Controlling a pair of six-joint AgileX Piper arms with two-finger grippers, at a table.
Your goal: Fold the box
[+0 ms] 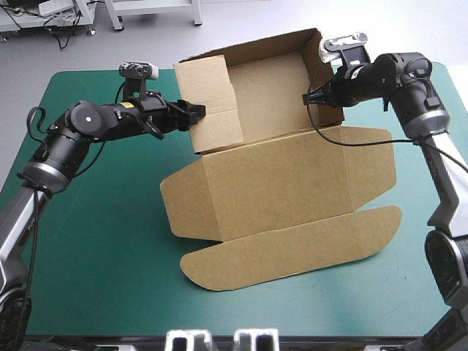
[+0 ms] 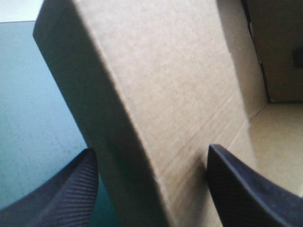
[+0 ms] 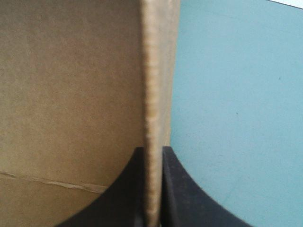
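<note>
The brown box [image 1: 278, 183] lies in the middle of the table, its far half raised into a tray with walls up and its lid and flaps flat toward the front. My left gripper [image 1: 199, 111] is at the tray's left wall, open, its two fingers on either side of that wall. In the left wrist view the left wall [image 2: 165, 85] fills the space between the spread fingers of the left gripper [image 2: 151, 149]. My right gripper [image 1: 311, 97] is shut on the tray's right wall. The right wrist view shows the wall's edge [image 3: 152, 94] pinched in the right gripper [image 3: 151, 150].
Bare teal-green cover [image 1: 110, 241] stretches left of the box and along the front edge. The rounded lid flap [image 1: 292, 252] reaches toward the table's front. A side flap [image 1: 369, 164] lies flat under my right arm.
</note>
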